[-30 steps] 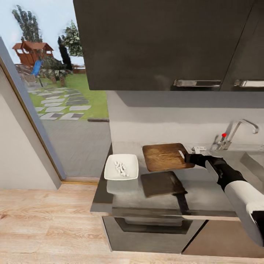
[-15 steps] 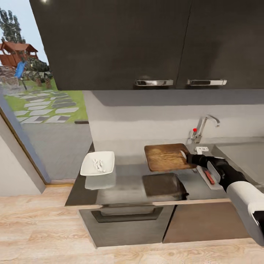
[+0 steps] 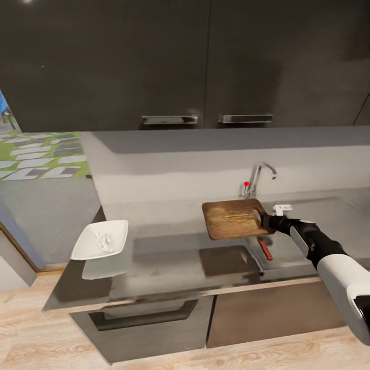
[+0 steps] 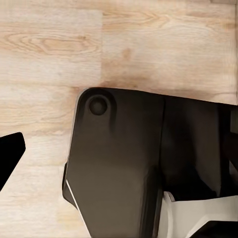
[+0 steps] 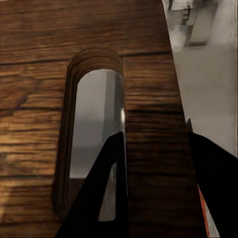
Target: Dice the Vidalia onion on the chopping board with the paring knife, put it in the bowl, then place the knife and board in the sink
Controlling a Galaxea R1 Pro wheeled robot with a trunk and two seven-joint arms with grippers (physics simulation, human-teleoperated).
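Observation:
My right gripper [image 3: 262,220] is shut on the right edge of the brown chopping board [image 3: 232,219], holding it level above the countertop [image 3: 164,257], just left of the sink [image 3: 298,252]. In the right wrist view the fingers [image 5: 106,198] clamp the board [image 5: 74,39] beside its handle slot. The red-handled paring knife [image 3: 265,250] lies in the sink below the board's right end; its handle [image 5: 203,210] peeks past the board's edge. The white bowl [image 3: 87,246] sits far left with pale diced onion [image 3: 104,239] inside.
A chrome tap [image 3: 257,177] with a red knob stands behind the board. Dark wall cabinets [image 3: 205,61] hang overhead. A drawer front [image 3: 149,318] lies below the counter. The left wrist view looks down on wood floor [image 4: 99,44] and the robot's dark base [image 4: 129,163].
The view has swung right along the counter. The held board now sits further from the bowl and closer to the tap. The knife in the sink has come into view.

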